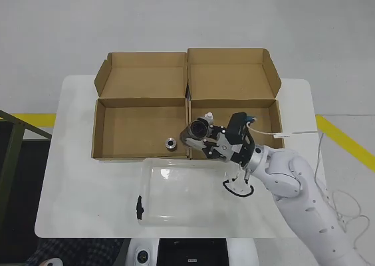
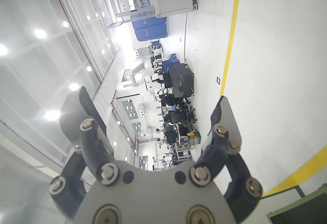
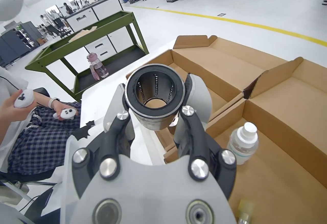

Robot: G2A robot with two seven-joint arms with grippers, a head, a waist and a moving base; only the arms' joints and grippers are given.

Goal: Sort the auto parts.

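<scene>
Bearing [image 3: 153, 117] sits clamped in the right claw [image 3: 156, 89] near a white bottle [image 3: 242, 144]; left claw [image 2: 152, 96] spread open.

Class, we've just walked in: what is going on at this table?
The right gripper is shut on a hollow metal cylinder with a black rim, holding it above where two open brown cardboard boxes meet. A small metal ring lies in one box; a small white plastic bottle stands in the other. The left gripper is open, holding nothing.
</scene>
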